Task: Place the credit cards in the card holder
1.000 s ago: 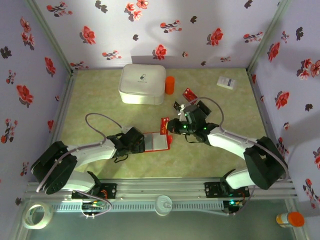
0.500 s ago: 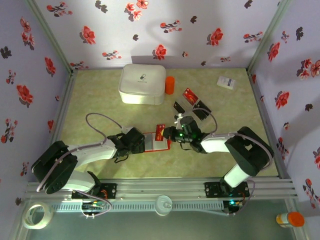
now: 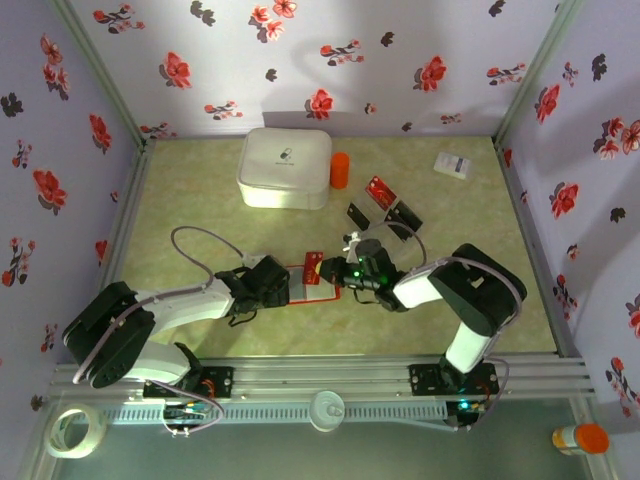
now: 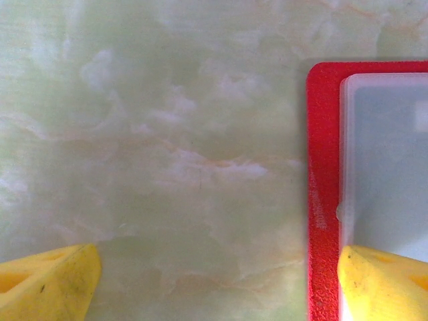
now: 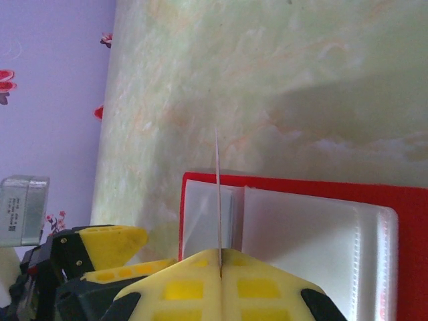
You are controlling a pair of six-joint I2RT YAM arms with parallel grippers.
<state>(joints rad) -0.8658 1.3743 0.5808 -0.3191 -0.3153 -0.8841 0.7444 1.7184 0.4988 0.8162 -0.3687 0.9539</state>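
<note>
In the top view, the flat bright red folding card holder (image 3: 298, 290) is lying open on the pale green marbled worktop (image 3: 200, 200) between the two arms, whitish inside facing up. The left end effector (image 3: 280, 285) is sitting at its left edge, and the right end effector (image 3: 328, 270) is holding a small thin red plastic card (image 3: 314, 266) over it. Other thin red and black loose cards (image 3: 380, 190) are lying close together towards the back, near a big white rounded box (image 3: 285, 167) and an orange cylinder (image 3: 340, 170). The big box's grey mark and the blue print on a little white box (image 3: 452, 165) are too small to read. In the left wrist view, the left fingers are standing wide apart and gripping nothing, one yellow fingertip (image 4: 384, 284) resting on the holder's clear pocket (image 4: 388, 147), seemingly pinning it; no writing is showing. In the right wrist view, the right end effector (image 5: 221, 267) is clamped on the card, which is showing edge-on as a fine upright line (image 5: 217, 194) over the holder's pale pockets (image 5: 307, 234). The card is looking light, stiff and slick, so pinching its trailing edge, leaving the leading edge free, is probably suiting it best. The holder is looking light and floppy, likely sliding unless held down.
</note>
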